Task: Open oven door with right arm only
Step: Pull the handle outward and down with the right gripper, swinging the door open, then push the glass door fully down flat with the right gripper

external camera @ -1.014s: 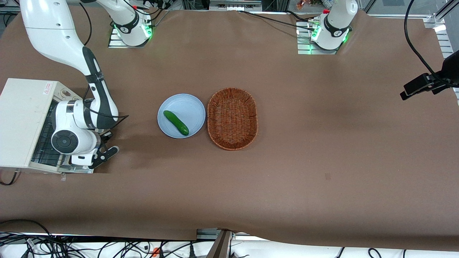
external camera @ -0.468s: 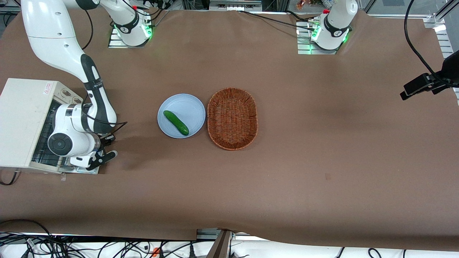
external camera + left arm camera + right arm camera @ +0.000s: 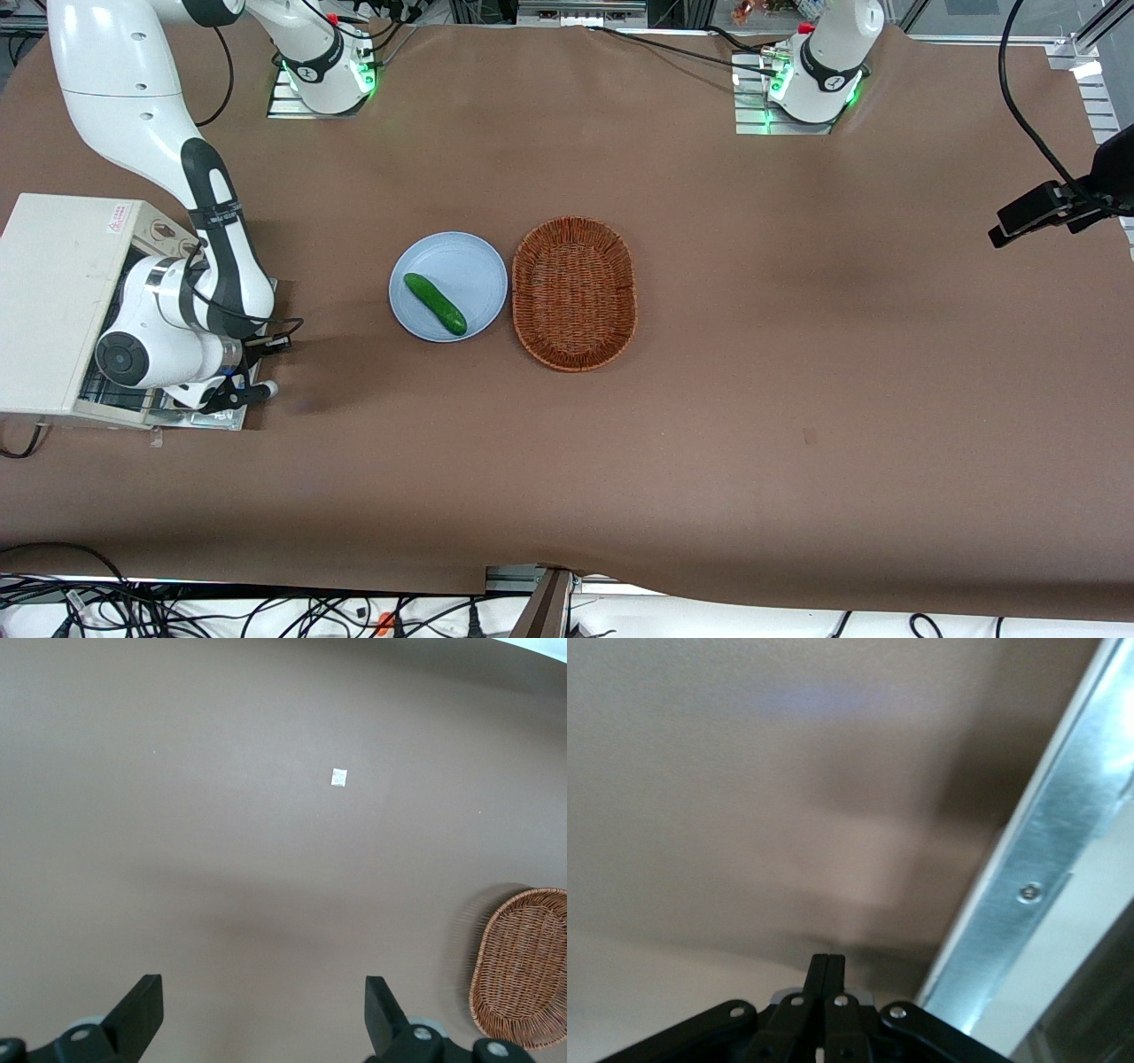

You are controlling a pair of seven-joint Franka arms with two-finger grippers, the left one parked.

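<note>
The cream toaster oven (image 3: 53, 301) stands at the working arm's end of the table. Its oven door (image 3: 202, 418) hangs folded down in front of it, mostly hidden under the right arm (image 3: 208, 266). The wire rack (image 3: 111, 381) inside shows. The gripper (image 3: 253, 391) is low over the table at the door's outer edge, near the corner closest to the front camera. In the right wrist view the gripper (image 3: 827, 964) is shut with its fingers pressed together and nothing between them. Beside it is the door's silvery frame (image 3: 1028, 895) with a screw. The bar handle is hidden.
A pale blue plate (image 3: 461, 266) with a green cucumber (image 3: 435, 303) on it lies mid-table, beside a brown wicker basket (image 3: 574, 293), also in the left wrist view (image 3: 523, 966). A black gripper hangs at the parked arm's end.
The wrist housing has swung closer to the oven and over its opening. The gripper has shifted slightly away from the oven and down.
</note>
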